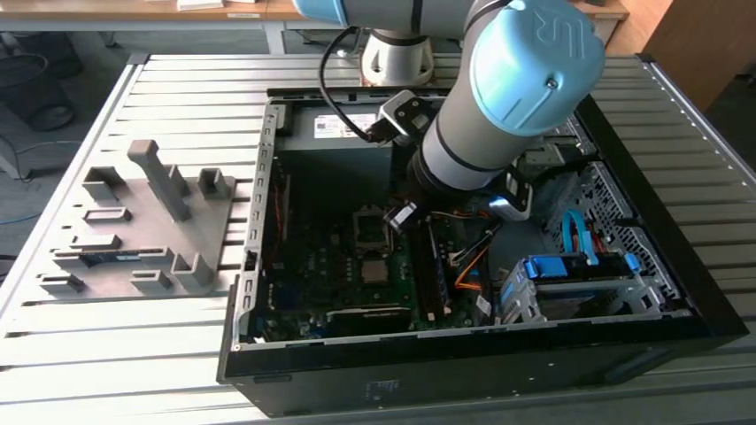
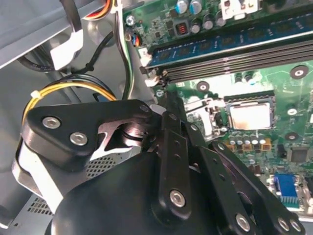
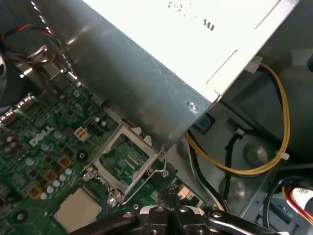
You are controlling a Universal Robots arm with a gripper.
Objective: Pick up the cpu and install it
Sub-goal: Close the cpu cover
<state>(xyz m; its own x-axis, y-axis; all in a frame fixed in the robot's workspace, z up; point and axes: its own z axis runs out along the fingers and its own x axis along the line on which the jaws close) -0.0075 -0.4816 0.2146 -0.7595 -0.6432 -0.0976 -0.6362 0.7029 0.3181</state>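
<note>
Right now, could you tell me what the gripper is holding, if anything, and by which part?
Nothing visible: the cpu lies flat on the board, apart from the gripper.

Open black computer case [image 1: 473, 359] holds a green motherboard [image 3: 44, 147] beneath the gripper [image 3: 170, 211]. Yellow cables [image 3: 286, 122] run beside it. A grey fixture block [image 1: 148, 235] lies well apart.

Grey slatted metal table [image 1: 119, 354], pale wooden desk [image 1: 95, 11] behind, brown wooden cabinet [image 1: 697, 44] nearby
</note>
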